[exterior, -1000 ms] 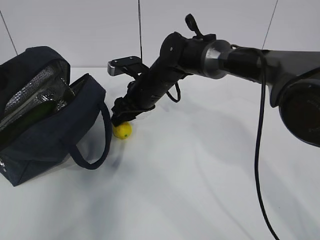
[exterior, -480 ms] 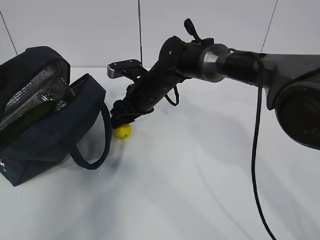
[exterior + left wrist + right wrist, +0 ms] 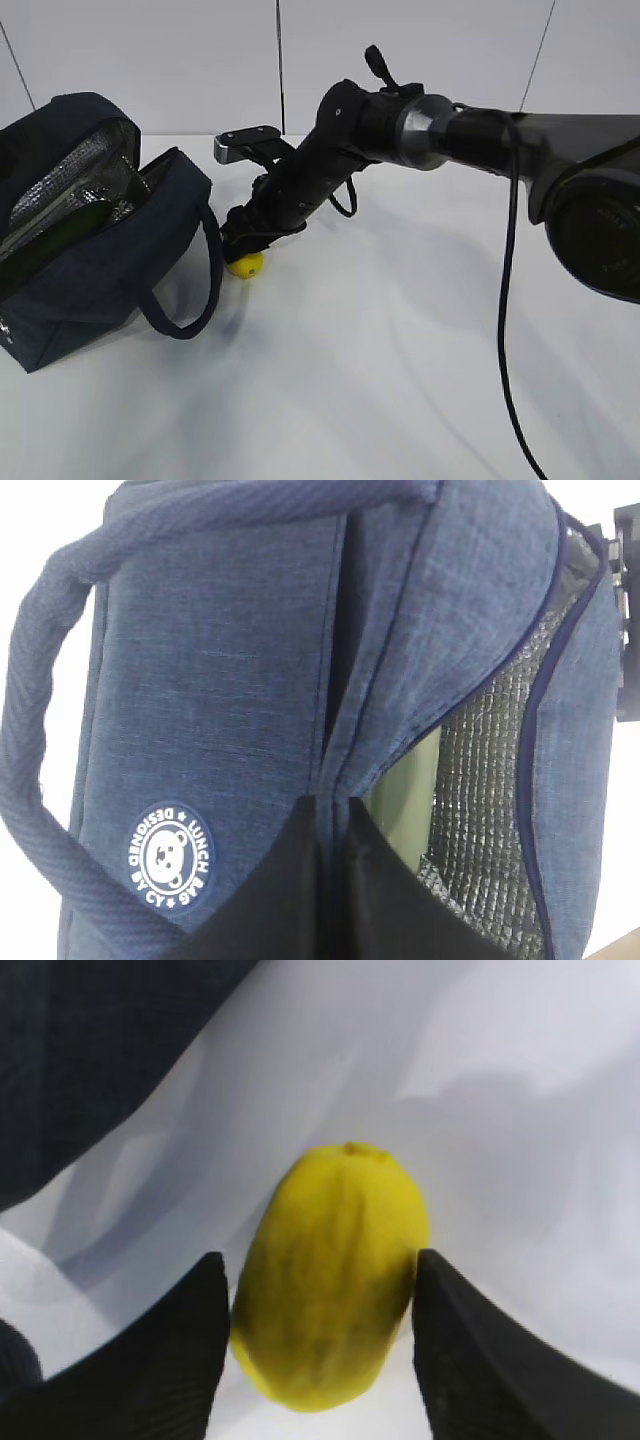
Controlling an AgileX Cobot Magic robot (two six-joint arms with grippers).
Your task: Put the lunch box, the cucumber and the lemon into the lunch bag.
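Right gripper (image 3: 320, 1360): it stands low over the table (image 3: 400, 380), with one finger on each side of the lemon (image 3: 330, 1280). The fingers (image 3: 160, 1360) are very close to the lemon, but a firm grip cannot be told.
Lemon: it lies on the table just beside the lunch bag (image 3: 100, 260), near its hanging handle (image 3: 200, 290).
Left gripper (image 3: 330, 880): closed on the edge of the bag's opening.
Lunch bag: it is open, the silver lining (image 3: 480, 810) shows, and something green (image 3: 70, 225) lies inside.
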